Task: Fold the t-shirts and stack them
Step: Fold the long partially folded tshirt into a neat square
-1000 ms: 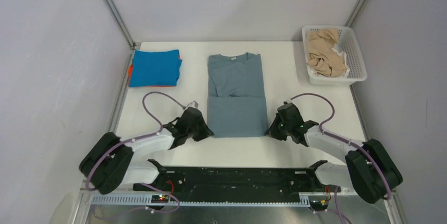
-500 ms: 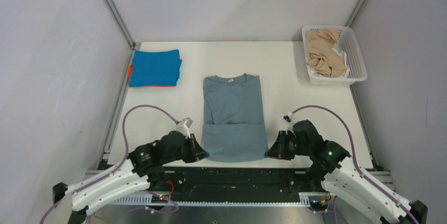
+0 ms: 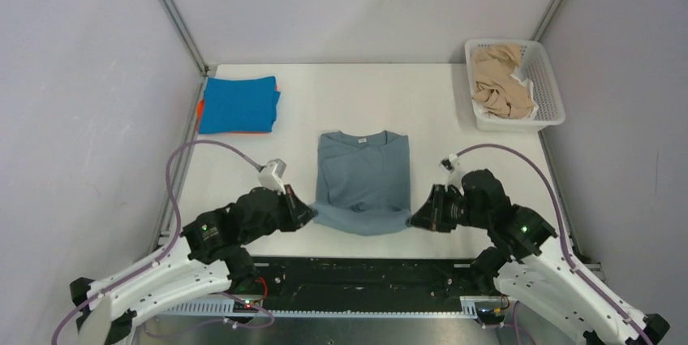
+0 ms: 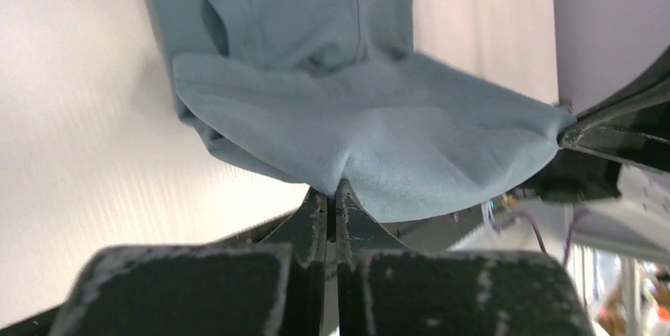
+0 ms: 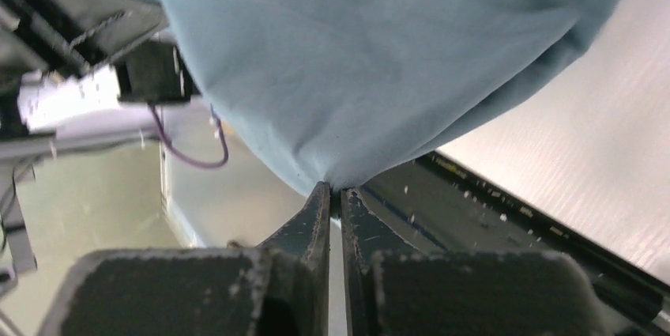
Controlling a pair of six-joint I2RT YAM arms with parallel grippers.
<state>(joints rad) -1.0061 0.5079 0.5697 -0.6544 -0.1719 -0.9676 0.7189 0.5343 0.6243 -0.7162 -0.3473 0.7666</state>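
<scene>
Near edge, 6 o'clock side of the table (image 3: 454,126): both arms reach in low from the front rail.

Left gripper (image 3: 302,213): about 7 o'clock from the table centre. The jaws are clenched on the near left corner of the grey-blue t-shirt (image 3: 363,178). In the left wrist view the cloth is pinched right at the fingertips, with a small pucker rising from the pinch.

Right gripper (image 3: 418,217): about 5 o'clock. The jaws are pressed tight on the near right corner of the same shirt. The right wrist view shows the fabric caught between the tips.

Grey-blue t-shirt: centre of the table, spanning the gap between the two grippers. Its near edge is lifted off the surface and sags in a shallow curve from one grip to the other. The wrist views show this raised layer hanging over the part beneath. The far part lies flat, with the collar and label toward 12 o'clock.

Far left, 10 o'clock: bright blue t-shirt (image 3: 239,104), folded, lying on top of the orange t-shirt (image 3: 199,111). Only a thin orange strip shows at its left side. This stack is well apart from the grey-blue shirt.

Far right, 2 o'clock: white lattice basket (image 3: 552,89) holding the beige t-shirts (image 3: 499,84), crumpled and unfolded.
</scene>
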